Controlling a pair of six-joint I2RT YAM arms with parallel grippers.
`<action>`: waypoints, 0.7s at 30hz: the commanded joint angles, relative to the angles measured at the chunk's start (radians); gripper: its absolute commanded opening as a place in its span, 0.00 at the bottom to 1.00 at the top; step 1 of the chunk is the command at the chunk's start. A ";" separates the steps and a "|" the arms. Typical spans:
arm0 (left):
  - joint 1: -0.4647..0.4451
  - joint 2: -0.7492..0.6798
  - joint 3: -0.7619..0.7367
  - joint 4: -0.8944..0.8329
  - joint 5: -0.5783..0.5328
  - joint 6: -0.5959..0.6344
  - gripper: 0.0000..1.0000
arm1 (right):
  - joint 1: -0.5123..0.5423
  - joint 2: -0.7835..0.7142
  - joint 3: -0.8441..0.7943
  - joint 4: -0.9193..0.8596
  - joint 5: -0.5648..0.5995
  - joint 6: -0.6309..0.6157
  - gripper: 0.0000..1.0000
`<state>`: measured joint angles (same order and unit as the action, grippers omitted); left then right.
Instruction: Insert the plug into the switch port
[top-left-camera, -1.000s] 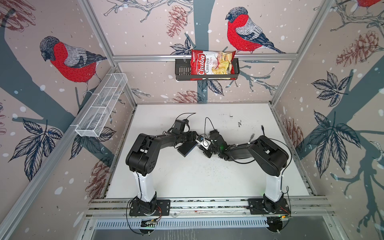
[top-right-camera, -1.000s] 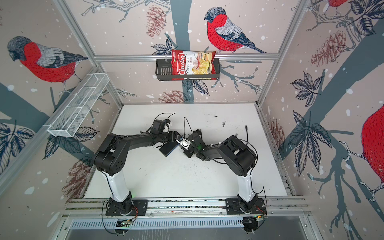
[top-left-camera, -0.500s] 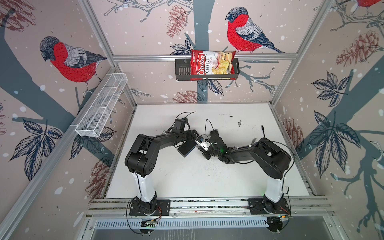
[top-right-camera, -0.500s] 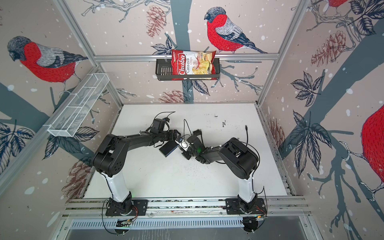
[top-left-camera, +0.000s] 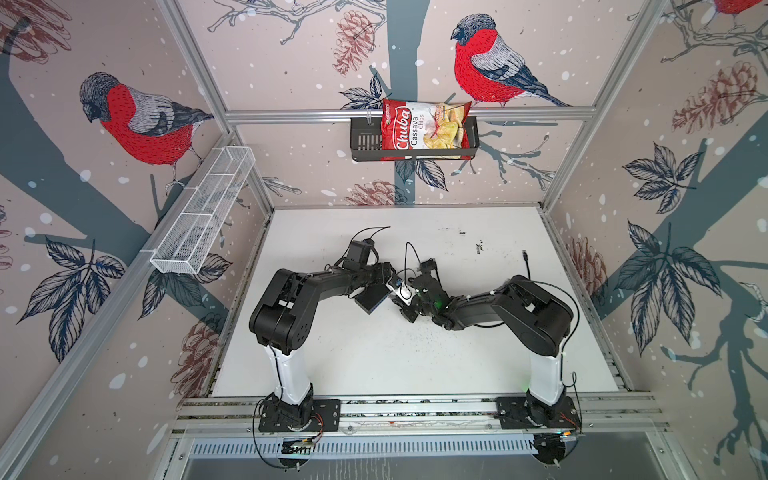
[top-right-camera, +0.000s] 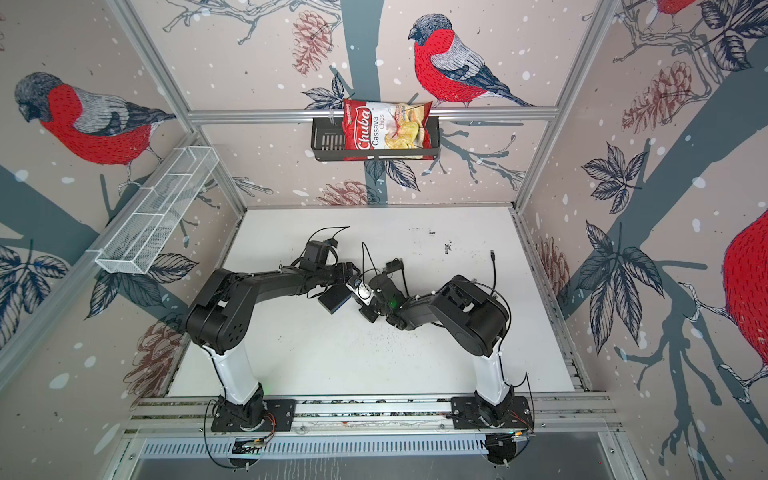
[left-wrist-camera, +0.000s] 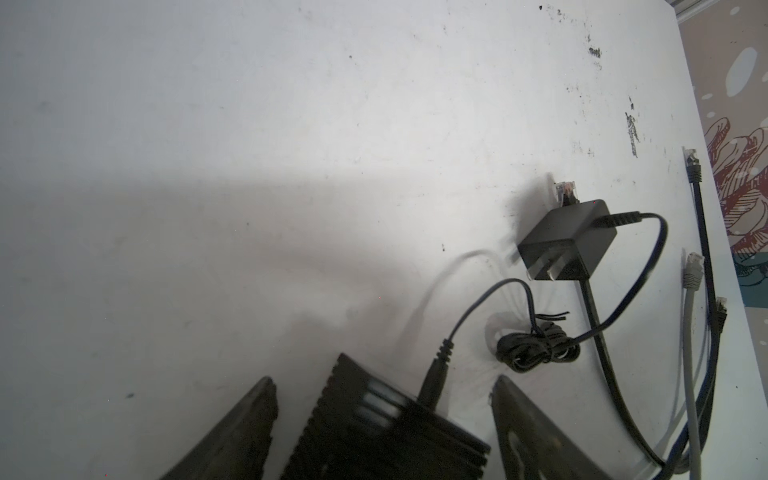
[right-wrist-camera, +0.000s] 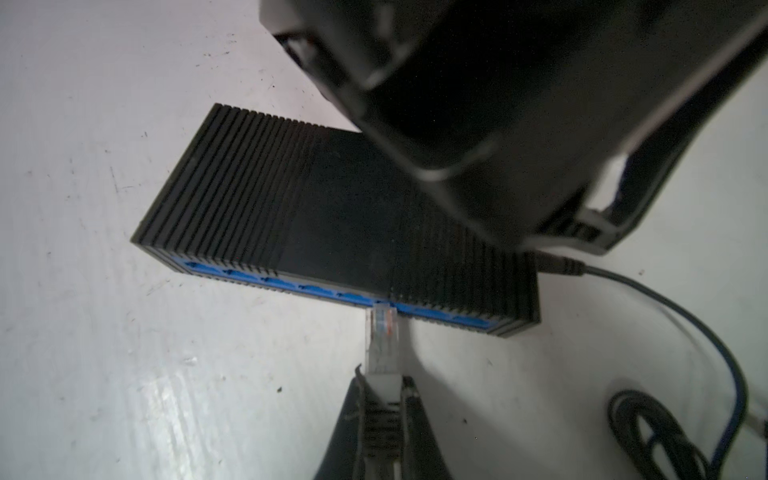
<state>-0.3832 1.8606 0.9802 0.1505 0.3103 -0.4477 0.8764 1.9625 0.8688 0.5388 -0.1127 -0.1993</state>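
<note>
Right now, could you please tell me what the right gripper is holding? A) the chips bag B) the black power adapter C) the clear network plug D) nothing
C: the right wrist view shows the right gripper shut on the plug by its grey boot, with the clear tip at the blue port row of the switch.

Right wrist view: the switch (right-wrist-camera: 291, 216) has one far corner hidden behind the blurred left arm (right-wrist-camera: 519, 104). Whether the plug (right-wrist-camera: 382, 332), ahead of the right jaws, has entered a port cannot be told. Left wrist view: the switch between the left jaws is blurred and cut off; contact with either jaw is undeterminable.
</note>
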 joint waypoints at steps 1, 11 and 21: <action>-0.003 0.004 -0.003 0.023 0.014 -0.011 0.81 | 0.003 0.001 -0.004 0.076 0.062 0.027 0.00; -0.013 0.024 0.005 0.034 0.034 -0.028 0.79 | 0.007 0.015 0.004 0.097 0.062 0.015 0.00; -0.018 0.032 0.008 0.037 0.038 -0.034 0.78 | 0.018 0.026 0.007 0.094 0.072 0.009 0.00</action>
<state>-0.3946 1.8847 0.9844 0.1989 0.3149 -0.4656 0.8894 1.9831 0.8669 0.5938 -0.0479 -0.1848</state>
